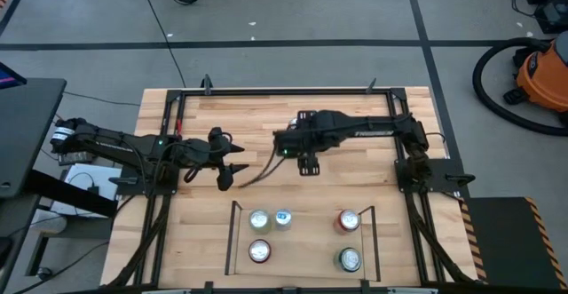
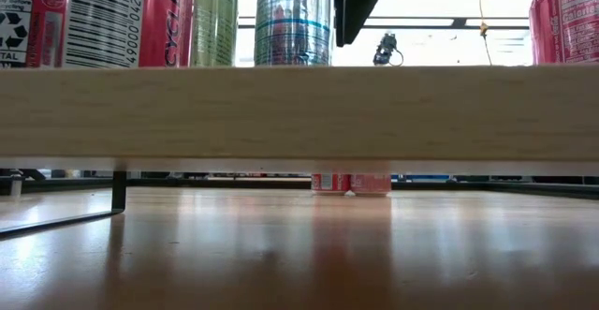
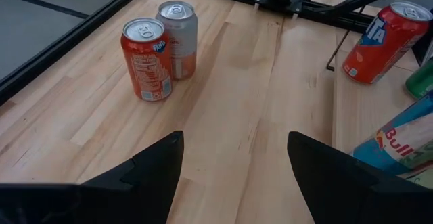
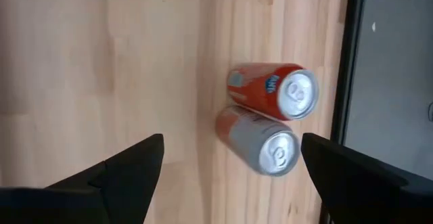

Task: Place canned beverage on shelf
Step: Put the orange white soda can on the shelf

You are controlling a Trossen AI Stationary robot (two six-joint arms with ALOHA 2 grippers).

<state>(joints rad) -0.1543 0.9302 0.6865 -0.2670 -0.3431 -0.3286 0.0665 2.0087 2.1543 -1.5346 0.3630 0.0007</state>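
Right gripper (image 4: 230,166) jaws spread, above two cans (image 4: 270,116)

Worktop (image 3: 230,82): light wood with plank seams, black metal border. Ahead of the left claw (image 3: 233,166), black fingers: orange can (image 3: 147,59) with blue logo and silver top, touching a silver can (image 3: 179,38) with an orange lower band. Shelf (image 1: 238,241): thin black rods, light wood floor; red can (image 3: 384,42) with blue-white lettering, blue-silver can (image 3: 399,139) beside it. Right claw (image 4: 230,173): black.
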